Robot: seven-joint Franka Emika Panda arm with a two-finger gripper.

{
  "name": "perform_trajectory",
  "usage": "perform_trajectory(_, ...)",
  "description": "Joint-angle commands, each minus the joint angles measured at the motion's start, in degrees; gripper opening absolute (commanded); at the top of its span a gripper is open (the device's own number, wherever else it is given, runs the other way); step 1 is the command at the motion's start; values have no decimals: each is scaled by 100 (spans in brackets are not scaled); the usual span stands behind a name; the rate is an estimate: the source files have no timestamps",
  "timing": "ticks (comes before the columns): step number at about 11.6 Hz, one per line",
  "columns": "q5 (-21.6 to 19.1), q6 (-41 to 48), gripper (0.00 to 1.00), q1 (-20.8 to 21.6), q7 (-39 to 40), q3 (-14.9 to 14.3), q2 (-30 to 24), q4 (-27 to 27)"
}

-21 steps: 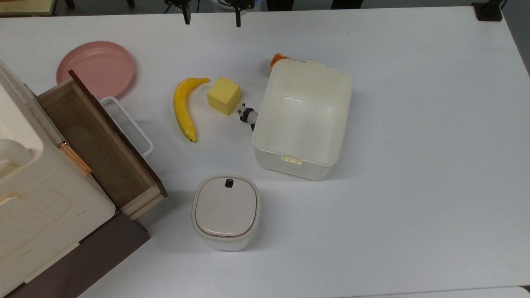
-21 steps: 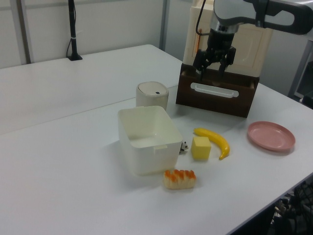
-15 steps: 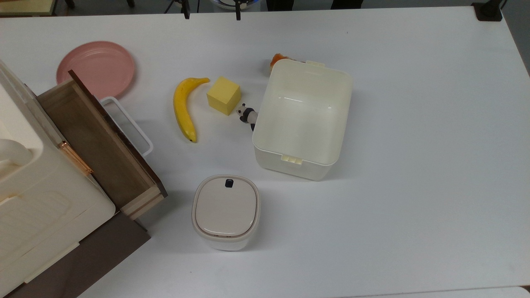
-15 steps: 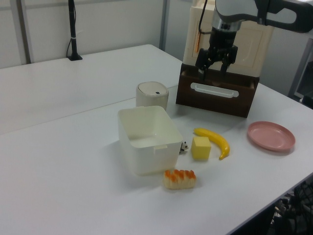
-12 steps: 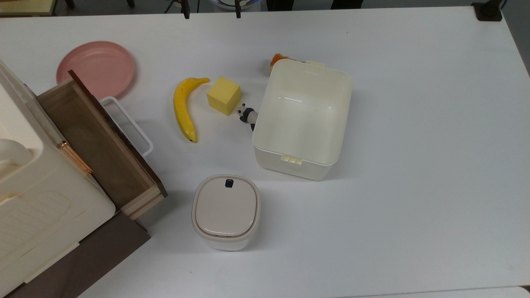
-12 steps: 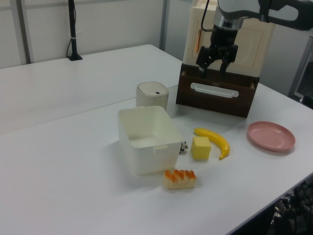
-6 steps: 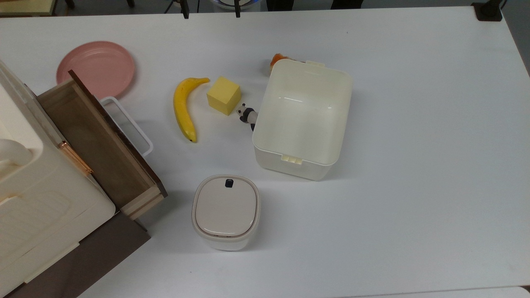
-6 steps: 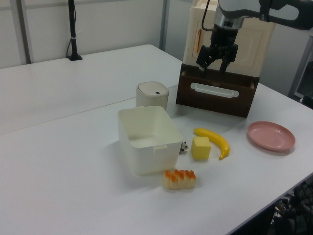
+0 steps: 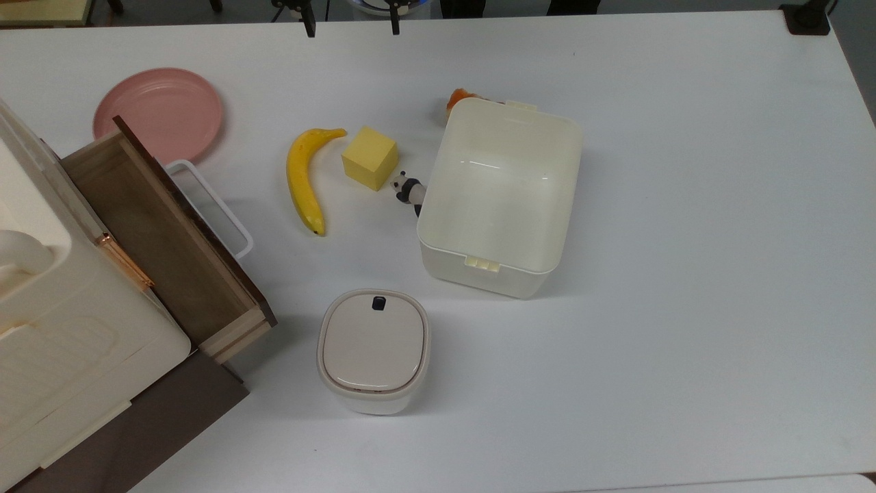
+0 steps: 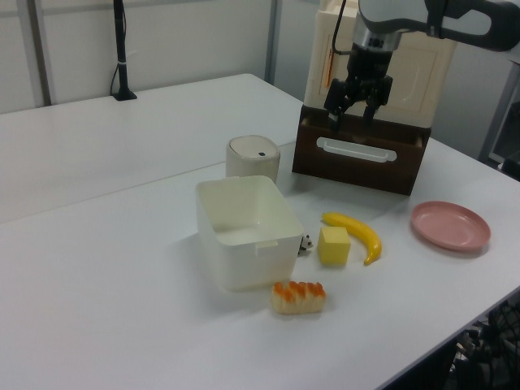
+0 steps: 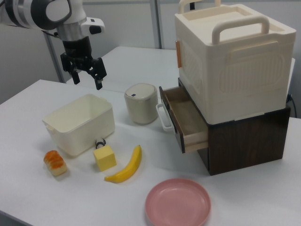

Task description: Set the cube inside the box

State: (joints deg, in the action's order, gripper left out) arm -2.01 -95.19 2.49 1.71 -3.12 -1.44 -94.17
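While hand [image 11: 86, 76] hangs open, empty, cube [image 9: 370, 158] sits corner-on beside box [image 9: 503, 260].

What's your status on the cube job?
Gripper up in the air, jaws open, holding nothing. Cube on the table beside the box, not yet picked. Box empty. Panda toy sits between cube and box; banana on cube's other side.
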Motion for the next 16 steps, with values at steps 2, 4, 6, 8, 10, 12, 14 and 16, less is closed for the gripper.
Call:
perform_trajectory(2,-151,106,100,68,145,-83,-14,110)
perform_trajectory(4,-151,106,100,68,259,-83,-23,101)
perform_trajectory(6,-195,123,100,50,539,-92,-84,75)
perform_trajectory(8,-203,115,100,33,856,-109,-84,57)
perform_trajectory(10,-177,97,100,68,963,-92,-75,-118)
perform_trajectory(12,-177,97,100,85,884,-74,-75,-250)
perform_trajectory(14,-177,71,100,77,544,-66,-206,-444)
perform_trajectory(16,-194,-287,100,-63,173,-83,-391,-846)
